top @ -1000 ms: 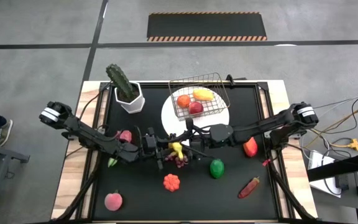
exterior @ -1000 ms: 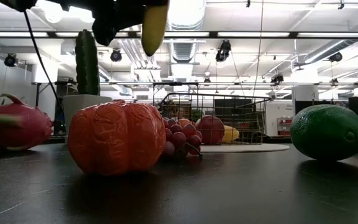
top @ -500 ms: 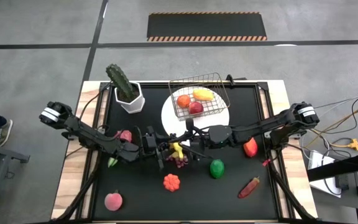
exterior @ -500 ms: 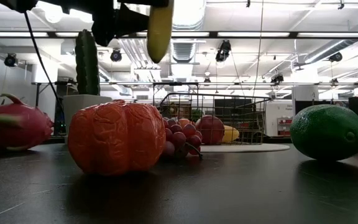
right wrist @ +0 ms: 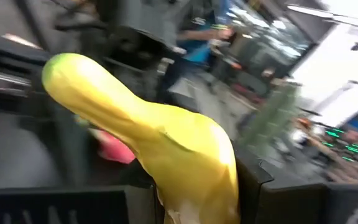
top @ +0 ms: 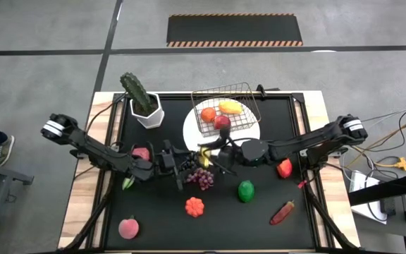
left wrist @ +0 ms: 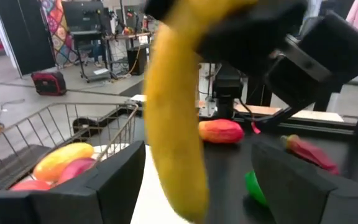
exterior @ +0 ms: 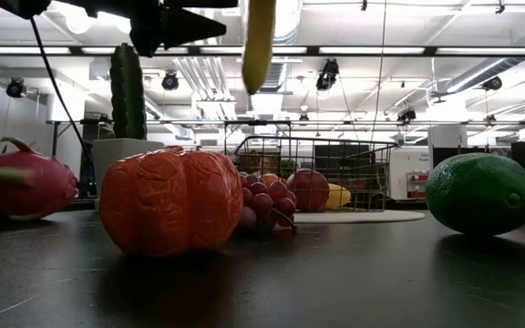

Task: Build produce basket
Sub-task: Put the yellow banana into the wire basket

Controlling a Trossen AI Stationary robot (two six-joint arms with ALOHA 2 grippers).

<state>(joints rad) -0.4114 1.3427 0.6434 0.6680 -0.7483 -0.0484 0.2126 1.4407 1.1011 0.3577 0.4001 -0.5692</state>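
So the handoff just went through: a second ago both arms had the curved yellow toy banana [top: 204, 154] between them at the middle of the frame, and now the left end effector [top: 182, 164] has spread its fingers and let go, while the right end effector [top: 217, 153] is pinching the banana and has carried it a bit up-frame. The small wire-grid basket [top: 248, 90] sits on the white round plate [top: 191, 130] at upper centre of the black desk [top: 259, 226], already holding three pieces, with the purple grape bunch [top: 202, 178] left behind below. I'd guess the banana goes in next.
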